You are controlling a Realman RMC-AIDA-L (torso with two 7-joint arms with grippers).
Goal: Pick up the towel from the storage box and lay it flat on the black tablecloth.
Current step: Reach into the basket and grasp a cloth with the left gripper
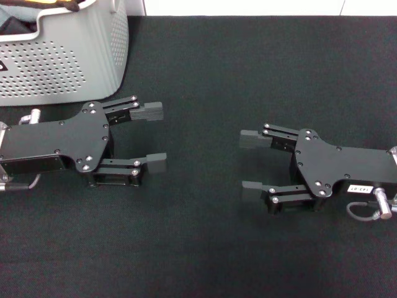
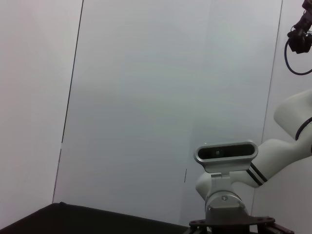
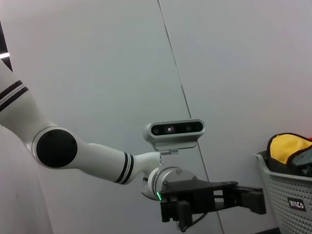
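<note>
The storage box (image 1: 59,59), light grey with rows of small holes, stands at the far left corner of the black tablecloth (image 1: 248,68). The towel (image 1: 56,6) lies bunched inside it, grey-teal with a yellow, black-edged fold at the rim. In the right wrist view the towel (image 3: 288,148) rises as a yellow heap above the storage box (image 3: 287,197). My left gripper (image 1: 154,137) rests open just in front of the box, fingers pointing right. My right gripper (image 1: 250,164) lies open farther right, facing the left one. Neither holds anything.
A white wall edge (image 1: 260,7) runs along the far side of the tablecloth. The left arm and its wrist camera (image 3: 175,131) appear in the right wrist view. The right arm's wrist camera (image 2: 226,152) appears in the left wrist view.
</note>
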